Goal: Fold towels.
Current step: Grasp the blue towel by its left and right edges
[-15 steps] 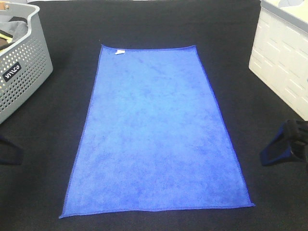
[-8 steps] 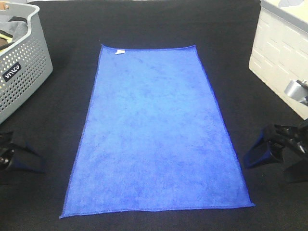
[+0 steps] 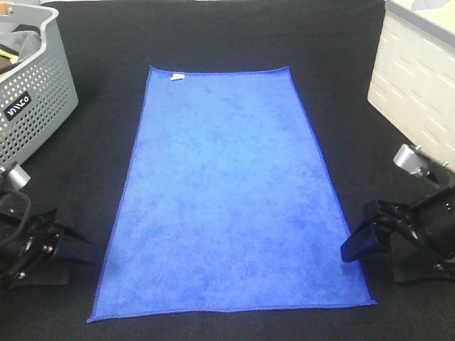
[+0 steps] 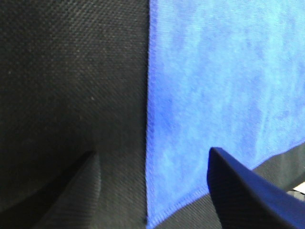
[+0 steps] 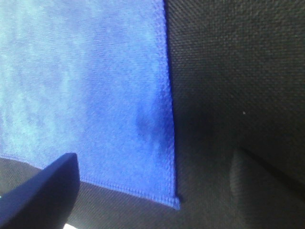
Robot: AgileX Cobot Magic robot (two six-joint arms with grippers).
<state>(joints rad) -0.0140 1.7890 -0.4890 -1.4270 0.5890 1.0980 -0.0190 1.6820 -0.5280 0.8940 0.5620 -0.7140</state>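
Jaws on both arms are spread wide, and they hold nothing.

From the high camera, you see the blue towel (image 3: 227, 192) lying flat on the black mat (image 3: 213, 35). Its long side runs away from you. The small white tag (image 3: 177, 76) sits at the far left corner. Your left gripper (image 3: 78, 259) is just beside the near left corner, and your right gripper (image 3: 370, 259) is just beside the near right corner. A grey basket (image 3: 43, 106) and a white box (image 3: 419, 92) stand well apart from the towel.

In the left wrist view, the left gripper (image 4: 152, 151) hangs over the towel's (image 4: 224, 81) long edge, with one finger over the mat and one over the towel. The near corner (image 4: 147, 223) is close below.

In the right wrist view, the right gripper (image 5: 155, 152) also sits across the edge of the towel (image 5: 81, 81). The stitched corner (image 5: 175, 202) lies between its fingers.

This towel looks soft, fuzzy and light. It will flop and sag, not stay stiff. It lies very thin on the mat, so getting a finger under it may be hard. I think you should pinch the two near corners, right on the hem (image 5: 128, 188), where the cloth is thicker. Lift both at once, or the towel may twist.
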